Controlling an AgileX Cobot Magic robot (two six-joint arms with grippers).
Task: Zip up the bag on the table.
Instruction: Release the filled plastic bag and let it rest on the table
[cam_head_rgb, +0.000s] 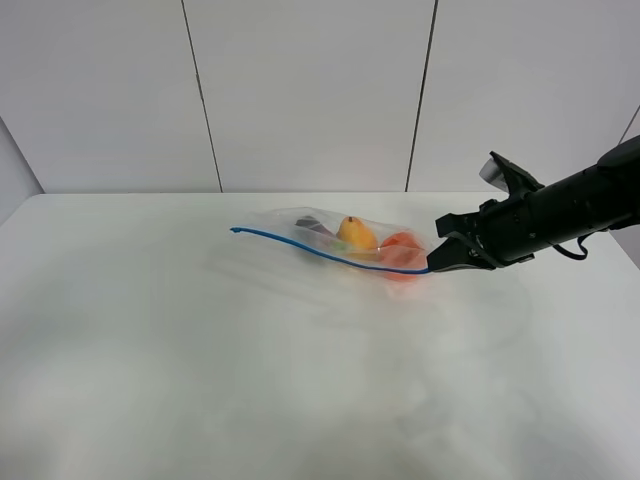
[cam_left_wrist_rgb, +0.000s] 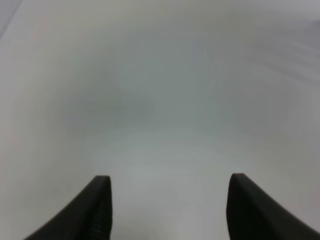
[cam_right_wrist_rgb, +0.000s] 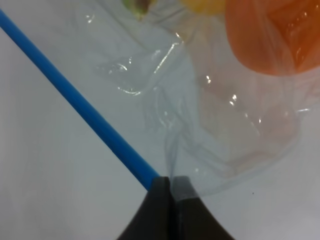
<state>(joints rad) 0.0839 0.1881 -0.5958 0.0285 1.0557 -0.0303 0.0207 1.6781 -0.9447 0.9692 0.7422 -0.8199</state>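
The clear crinkly bag (cam_head_rgb: 345, 242) lies on the white table (cam_head_rgb: 200, 350) right of centre, holding a dark eggplant, a yellow fruit (cam_head_rgb: 355, 233) and an orange (cam_head_rgb: 402, 250). Its blue zip strip (cam_head_rgb: 310, 246) runs along the near edge and also shows in the right wrist view (cam_right_wrist_rgb: 75, 102). My right gripper (cam_head_rgb: 438, 262) is shut on the strip's right end, its tips (cam_right_wrist_rgb: 169, 187) pressed together over blue strip and plastic. My left gripper (cam_left_wrist_rgb: 167, 200) is open over bare table, away from the bag; it does not show in the exterior view.
A grey panelled wall (cam_head_rgb: 310, 90) stands behind the table's far edge. The right arm (cam_head_rgb: 560, 215) reaches in from the right edge. Bare white tabletop lies left of and in front of the bag.
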